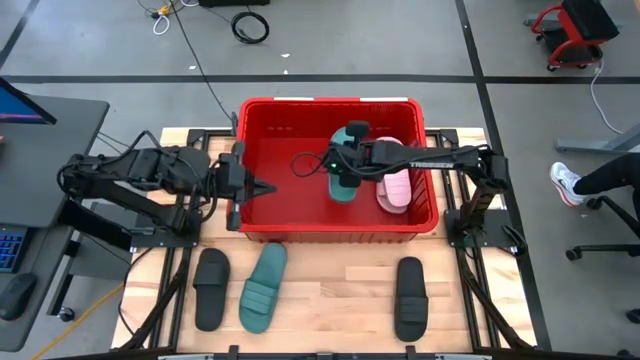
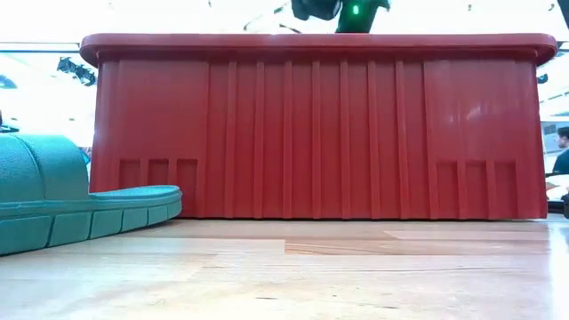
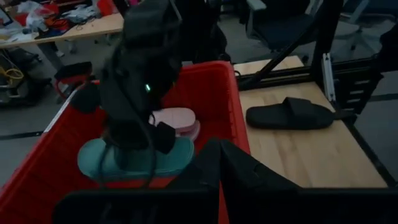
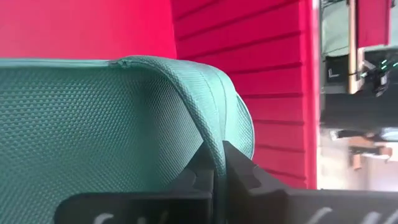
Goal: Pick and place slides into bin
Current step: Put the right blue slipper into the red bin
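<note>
The red bin (image 1: pixel 262 120) stands at the table's far middle. My right gripper (image 1: pixel 345 168) reaches into it from the right and is shut on a teal slide (image 1: pixel 344 190), which also shows in the left wrist view (image 3: pixel 93 163). Pale pink slides (image 1: pixel 396 188) lie in the bin beside it. My left gripper (image 1: pixel 268 188) is shut and empty, well above the bin's left part. On the table in front of the bin lie a black slide (image 1: pixel 211 288), a teal slide (image 1: pixel 263 288) and another black slide (image 1: pixel 410 298), each sole down. My right gripper pinches the edge of the teal slide's strap (image 4: pixel 219 134) between its two fingers. The fingers come from above, pointing down. The slide lies about level, low in the bin; whether its sole rests on the bin's floor I cannot tell.
The bin's front wall (image 2: pixel 320 133) fills the low view, with the table's teal slide (image 2: pixel 80 209) near the camera at the left. Bare wood lies between the teal slide and the right black slide. A person sits beyond the table's right edge (image 1: pixel 610 185).
</note>
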